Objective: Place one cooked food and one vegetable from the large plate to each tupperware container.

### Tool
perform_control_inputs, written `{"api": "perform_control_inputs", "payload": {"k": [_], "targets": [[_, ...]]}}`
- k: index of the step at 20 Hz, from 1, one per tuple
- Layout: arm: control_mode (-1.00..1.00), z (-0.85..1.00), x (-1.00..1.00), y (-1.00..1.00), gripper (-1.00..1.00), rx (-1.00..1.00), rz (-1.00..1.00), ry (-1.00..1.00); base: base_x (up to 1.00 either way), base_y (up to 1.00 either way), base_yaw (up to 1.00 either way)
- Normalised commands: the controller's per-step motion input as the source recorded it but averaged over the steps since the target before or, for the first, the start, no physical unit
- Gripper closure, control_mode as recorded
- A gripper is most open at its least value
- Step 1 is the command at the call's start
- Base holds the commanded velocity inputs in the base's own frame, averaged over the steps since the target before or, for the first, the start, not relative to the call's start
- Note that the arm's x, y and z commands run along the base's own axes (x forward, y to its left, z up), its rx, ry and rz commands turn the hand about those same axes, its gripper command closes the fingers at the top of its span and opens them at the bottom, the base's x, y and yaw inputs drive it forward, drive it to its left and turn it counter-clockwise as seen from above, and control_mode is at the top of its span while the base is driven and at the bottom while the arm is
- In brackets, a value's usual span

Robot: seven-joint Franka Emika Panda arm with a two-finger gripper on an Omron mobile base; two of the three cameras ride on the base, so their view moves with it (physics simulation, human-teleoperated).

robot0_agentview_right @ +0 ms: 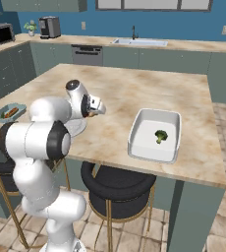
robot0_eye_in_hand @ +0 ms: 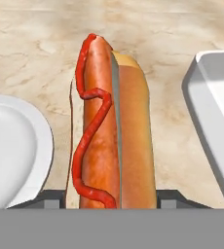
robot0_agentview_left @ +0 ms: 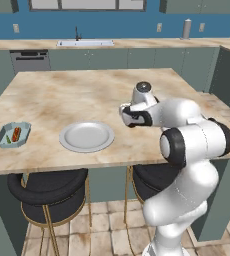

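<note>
My hot dog (robot0_eye_in_hand: 111,131): tan bun, reddish-orange sausage, red wavy sauce line. Plate (robot0_agentview_left: 86,136): pale grey-white. Left tub (robot0_agentview_left: 13,135): translucent pale teal. Right tub (robot0_agentview_right: 155,134): white; broccoli (robot0_agentview_right: 160,136) green. Counter (robot0_agentview_left: 77,95): beige, marbled.

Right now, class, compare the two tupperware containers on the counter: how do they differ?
The teal tub is small with cut corners; the white tub is larger, rectangular, with rounded corners. The teal tub holds a hot dog beside something green; the white tub holds broccoli alone. They sit on opposite sides of the large plate. Both rest open on the counter.
</note>
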Motion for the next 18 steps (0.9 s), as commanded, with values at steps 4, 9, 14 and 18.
{"api": "perform_control_inputs", "payload": {"k": [4,9,14,18], "targets": [[-1.00,0.52,-0.58,-0.68,1.00,0.00,0.02,0.03,0.00,0.00,0.00],[-1.00,0.60,-0.33,-0.61,1.00,0.00,-0.01,0.14,0.00,0.00,0.00],[-1.00,0.41,-0.12,-0.60,1.00,0.00,-0.10,0.18,0.00,0.00,0.00],[-1.00,-0.07,-0.24,-0.67,1.00,0.00,-0.17,0.09,0.00,0.00,0.00]]}}
